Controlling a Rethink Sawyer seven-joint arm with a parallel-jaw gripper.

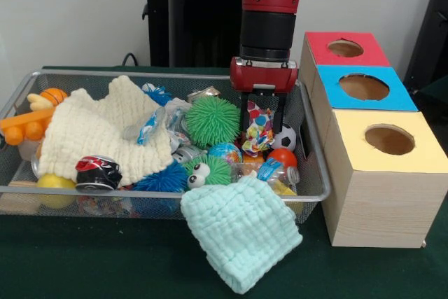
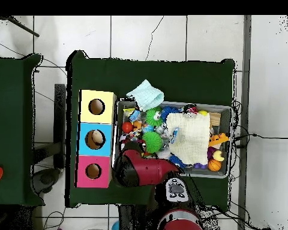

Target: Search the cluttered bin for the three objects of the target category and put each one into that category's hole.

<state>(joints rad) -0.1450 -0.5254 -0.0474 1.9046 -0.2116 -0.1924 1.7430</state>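
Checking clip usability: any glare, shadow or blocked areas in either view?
Front view: even light, no glare; the gripper is plain to see among the toys, its fingers open. Overhead view: the arm hides the bin's near corner; box holes are shadowed.

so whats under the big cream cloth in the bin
The cream cloth covers much of the wire bin. Poking out at its edges are a crushed can, a yellow ball and a blue spiky ball. Whatever lies beneath its middle is hidden.
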